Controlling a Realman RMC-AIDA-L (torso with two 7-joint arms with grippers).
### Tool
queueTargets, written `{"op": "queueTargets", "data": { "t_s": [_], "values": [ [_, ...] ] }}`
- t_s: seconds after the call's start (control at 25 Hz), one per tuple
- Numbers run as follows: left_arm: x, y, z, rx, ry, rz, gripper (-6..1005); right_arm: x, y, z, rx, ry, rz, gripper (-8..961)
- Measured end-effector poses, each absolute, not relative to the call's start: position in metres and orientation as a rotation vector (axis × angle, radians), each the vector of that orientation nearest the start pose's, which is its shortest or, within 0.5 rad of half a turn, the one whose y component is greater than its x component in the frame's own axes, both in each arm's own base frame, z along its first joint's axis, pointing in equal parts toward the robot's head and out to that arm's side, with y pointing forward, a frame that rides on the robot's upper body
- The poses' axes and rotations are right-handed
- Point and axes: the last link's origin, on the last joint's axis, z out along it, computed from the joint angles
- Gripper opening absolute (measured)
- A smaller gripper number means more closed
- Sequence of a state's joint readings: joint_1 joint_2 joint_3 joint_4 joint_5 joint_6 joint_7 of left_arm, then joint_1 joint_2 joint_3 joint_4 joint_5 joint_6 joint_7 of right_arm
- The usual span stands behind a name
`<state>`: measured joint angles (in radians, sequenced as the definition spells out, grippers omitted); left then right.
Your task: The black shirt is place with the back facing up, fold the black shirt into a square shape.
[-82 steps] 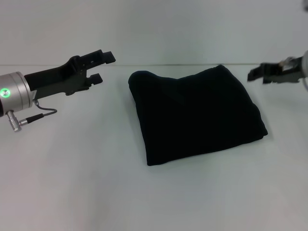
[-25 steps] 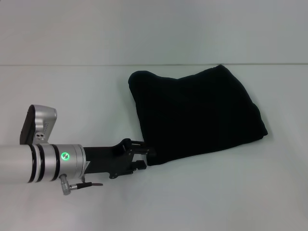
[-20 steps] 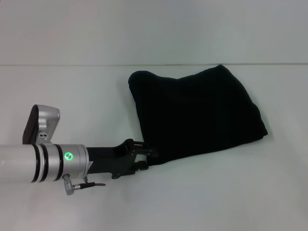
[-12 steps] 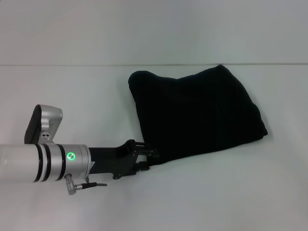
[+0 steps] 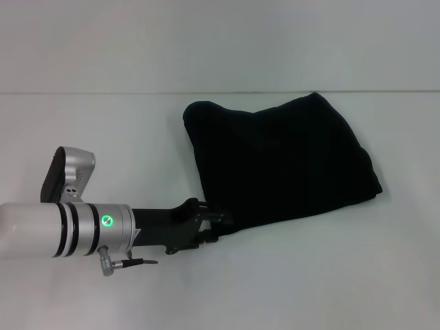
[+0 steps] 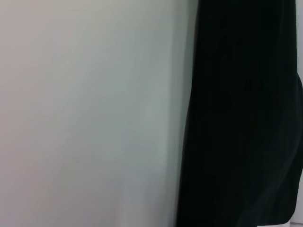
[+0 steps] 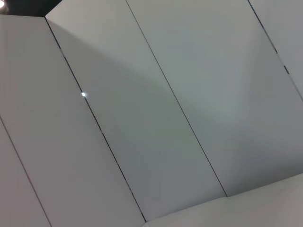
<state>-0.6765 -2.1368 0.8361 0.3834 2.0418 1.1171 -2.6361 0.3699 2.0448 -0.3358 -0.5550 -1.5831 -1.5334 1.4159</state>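
The black shirt (image 5: pixel 278 161) lies folded into a rough square bundle in the middle of the white table (image 5: pixel 124 137). No lettering shows on it. My left gripper (image 5: pixel 216 225) is low over the table at the shirt's near left corner, with its fingers apart and their tips at the cloth's edge. In the left wrist view the shirt (image 6: pixel 241 113) fills one side, next to bare table (image 6: pixel 94 113). My right gripper is out of view, and its wrist view shows only wall panels.
The table's far edge (image 5: pixel 103 93) meets a plain pale wall. Open table surface lies around all sides of the shirt. A grey cable plug (image 5: pixel 110 265) hangs under my left wrist.
My left arm came down from the far left to the shirt's near left corner and has crept a little to the right over the last second. My right gripper has left the head view.
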Motion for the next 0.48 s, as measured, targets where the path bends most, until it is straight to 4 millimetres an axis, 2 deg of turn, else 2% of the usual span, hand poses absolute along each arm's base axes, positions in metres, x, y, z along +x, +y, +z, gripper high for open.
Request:
{"op": "queueTargets", "data": {
  "t_s": [0.16, 0.48],
  "values": [
    [-0.2539, 0.3526, -0.0901, 1.959, 2.473, 0.621, 506, 0.3275, 0.312, 0.0916, -1.892, 0.866, 1.209, 698],
    [-0.2535, 0.3516, -0.0917, 1.966, 2.47, 0.599, 337, 0.3282, 0.3113, 0.0925, -1.886, 0.866, 1.211, 698]
  ]
}}
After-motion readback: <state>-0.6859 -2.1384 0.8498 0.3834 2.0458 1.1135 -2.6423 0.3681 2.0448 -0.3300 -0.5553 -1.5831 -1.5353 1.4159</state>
